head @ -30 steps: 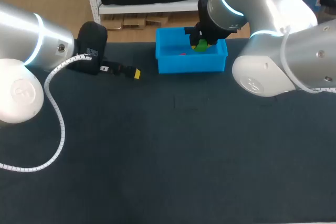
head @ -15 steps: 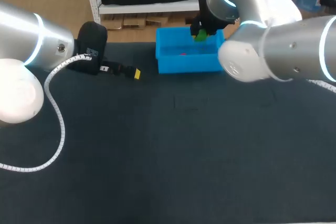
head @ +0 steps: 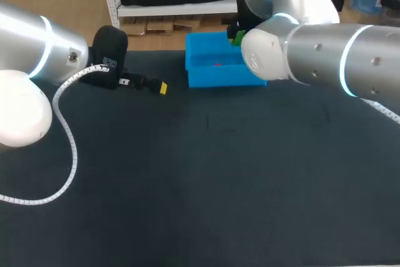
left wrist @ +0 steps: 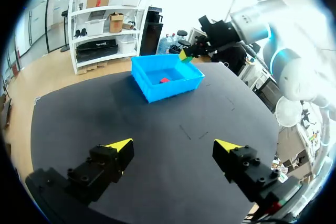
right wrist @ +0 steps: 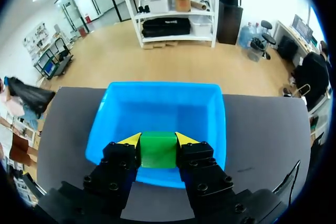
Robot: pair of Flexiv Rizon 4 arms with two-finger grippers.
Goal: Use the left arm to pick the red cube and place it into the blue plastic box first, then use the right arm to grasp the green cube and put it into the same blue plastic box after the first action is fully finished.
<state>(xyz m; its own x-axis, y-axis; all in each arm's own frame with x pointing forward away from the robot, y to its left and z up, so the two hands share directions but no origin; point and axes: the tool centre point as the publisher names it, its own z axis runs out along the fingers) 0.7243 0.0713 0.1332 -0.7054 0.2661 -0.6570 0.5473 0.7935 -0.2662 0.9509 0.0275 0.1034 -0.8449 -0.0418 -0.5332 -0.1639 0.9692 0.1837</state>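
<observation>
The blue plastic box (head: 209, 73) stands at the table's far edge, and the red cube (head: 217, 64) lies inside it, also visible as the red cube (left wrist: 164, 81) in the left wrist view. My right gripper (head: 235, 35) hangs above the box's far right part, shut on the green cube (head: 237, 40). In the right wrist view the green cube (right wrist: 158, 149) sits clamped between the yellow-tipped fingers (right wrist: 129, 139), with the box (right wrist: 157, 108) below. My left gripper (head: 153, 84) hangs open and empty above the table left of the box; its own gripper (left wrist: 173, 145) points towards the box (left wrist: 157, 90).
My right arm's large elbow (head: 300, 45) hangs over the table just right of the box and hides its right end. A white coiled cable (head: 65, 136) hangs from my left arm over the table's left side.
My right arm has swung, its elbow moving left in front of the box's right end. The green cube has moved a little towards the box's far side. The left arm has kept still.
</observation>
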